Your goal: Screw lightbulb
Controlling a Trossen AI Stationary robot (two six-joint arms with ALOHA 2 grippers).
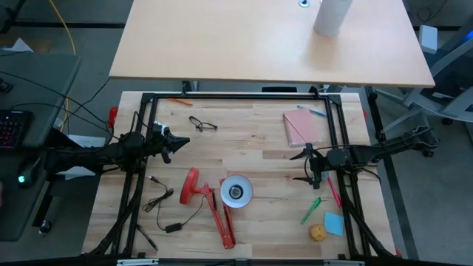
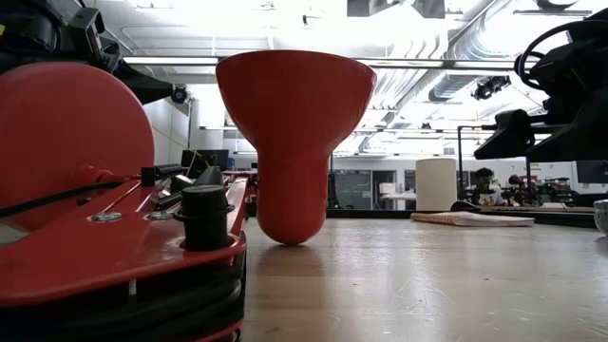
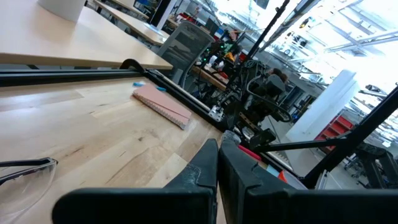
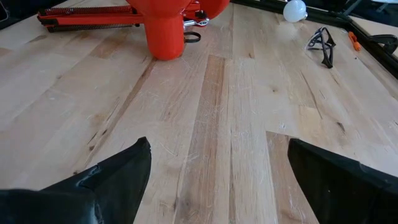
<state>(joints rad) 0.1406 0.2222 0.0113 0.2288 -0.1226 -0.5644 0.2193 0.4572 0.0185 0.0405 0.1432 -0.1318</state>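
lamp (image 1: 222, 198) 1 | lightbulb (image 4: 295, 10) 1 | glasses (image 1: 202, 125) 1 | pens (image 1: 310, 210) maybe 4

- The wooden table (image 1: 251, 133) carries everything.
- Glasses (image 1: 202, 124) lie toward the far left.
- A pink notebook (image 1: 303, 127) lies far right, with a blue pen (image 1: 318, 112) just beside it.
- A red lamp (image 1: 211, 198) lies near the middle, shade (image 1: 236, 191) facing up, its black cable (image 1: 171, 210) trailing left.
- A green marker (image 1: 310, 210), a blue note (image 1: 334, 223) and a yellowish ball (image 1: 318, 233) sit near right.
- An orange pen (image 1: 177, 102) lies at the far edge.
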